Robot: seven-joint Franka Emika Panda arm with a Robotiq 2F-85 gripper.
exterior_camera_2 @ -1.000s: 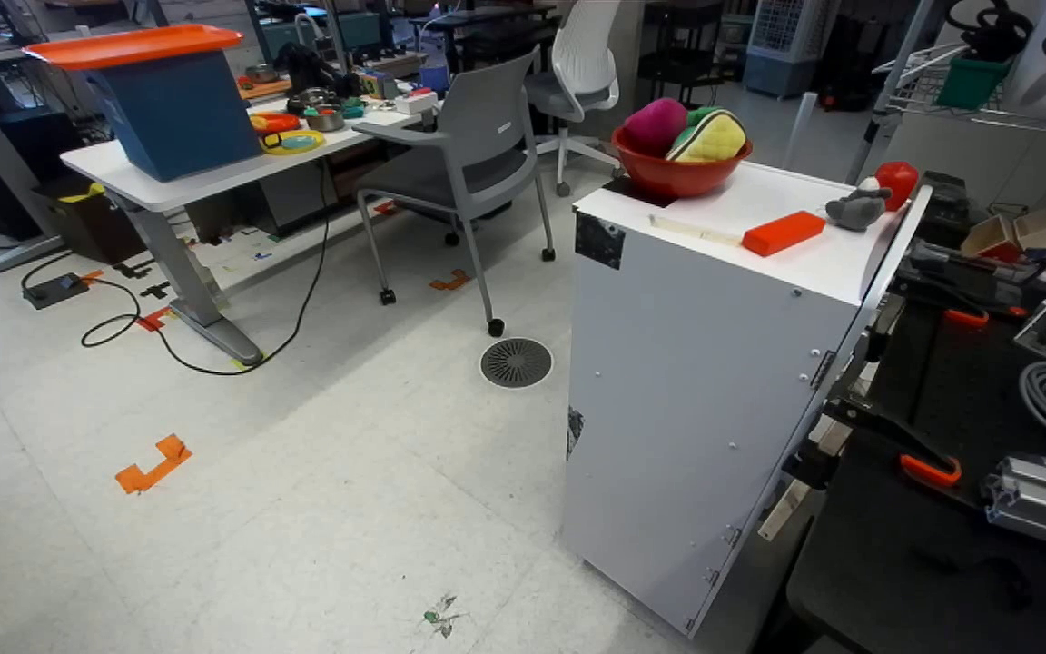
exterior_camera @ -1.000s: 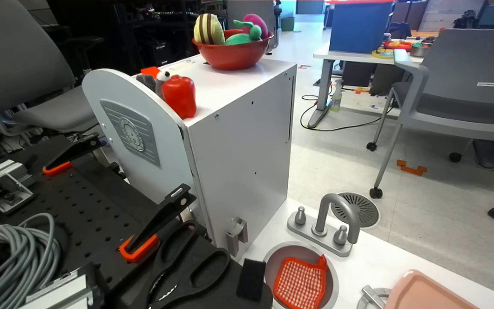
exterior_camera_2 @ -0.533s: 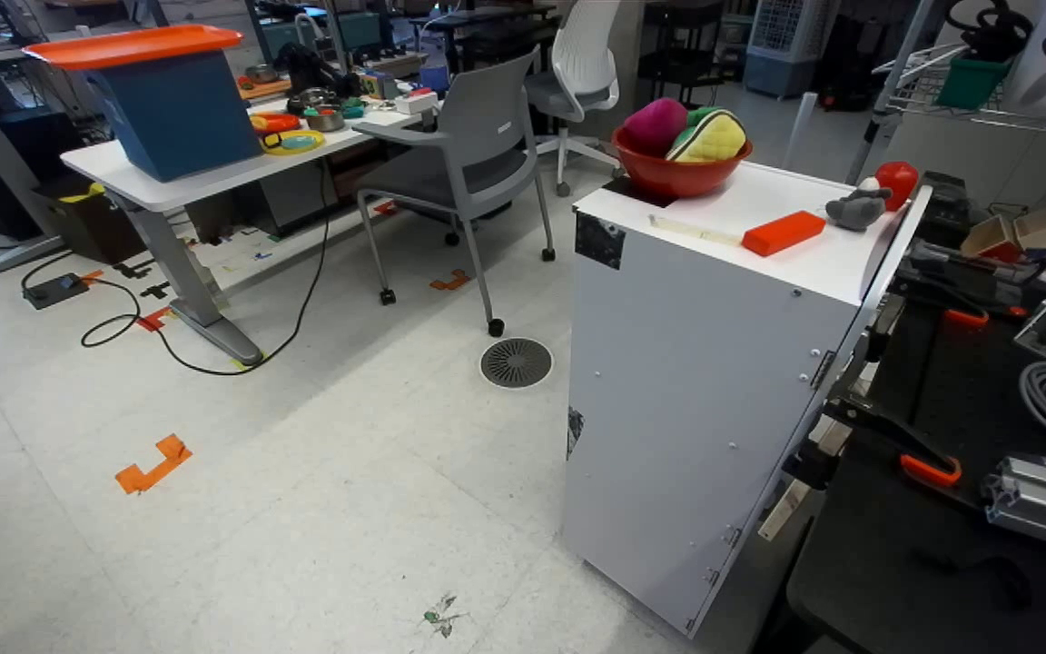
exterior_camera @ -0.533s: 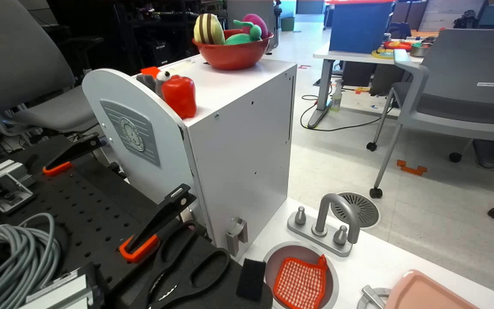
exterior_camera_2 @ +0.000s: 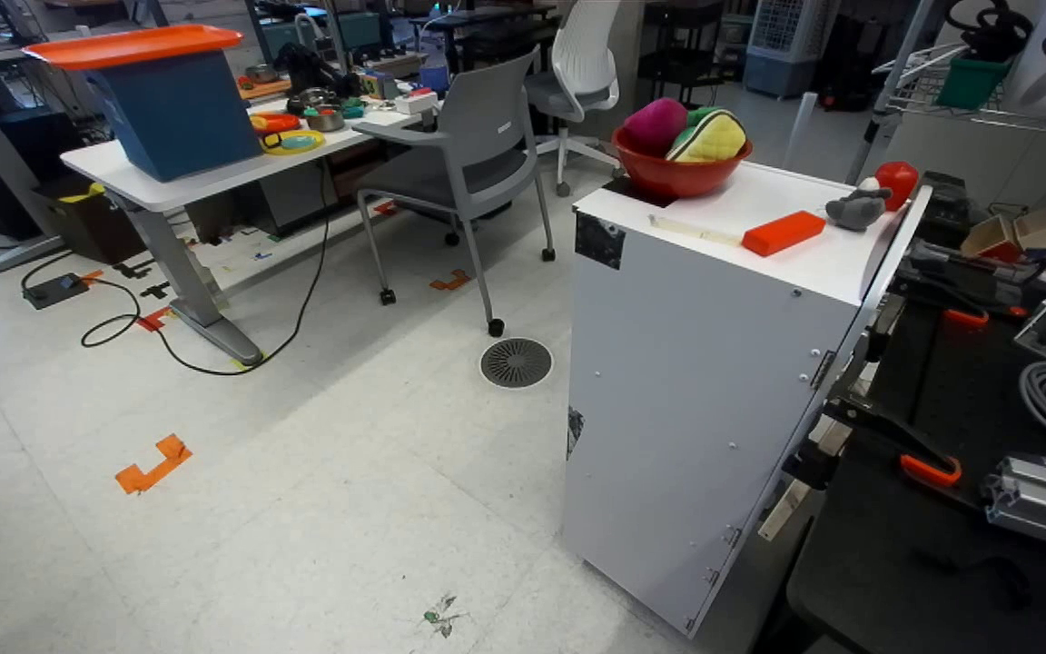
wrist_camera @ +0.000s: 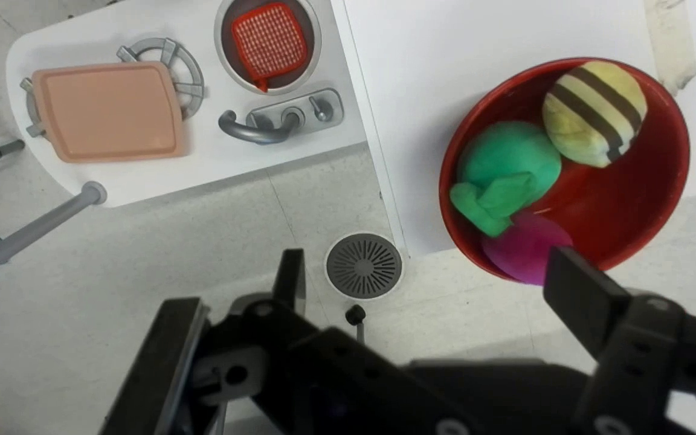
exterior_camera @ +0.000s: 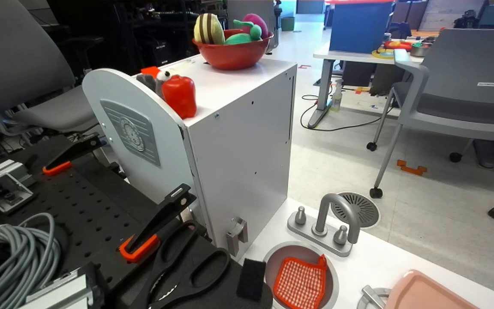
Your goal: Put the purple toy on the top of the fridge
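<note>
Wrist view: purple toy (wrist_camera: 522,246) lies partly behind 1 claw (wrist_camera: 423,266) fingertip (wrist_camera: 579,289).

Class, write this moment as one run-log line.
hand: open, empty | purple toy: in red bowl atop fridge | lift-out: not yet

Fridge (exterior_camera_2: 668,381) top: free rm btwn red bowl (exterior_camera_2: 682,180) & the red block (exterior_camera_2: 784,233), gray toy (exterior_camera_2: 854,211), red pepper (exterior_camera_2: 898,186) at raised panel (exterior_camera: 167,150). Purple toy (exterior_camera_2: 656,124) clear from abv; bowl wall + green toy (wrist_camera: 508,160) crowd its sides.
</note>
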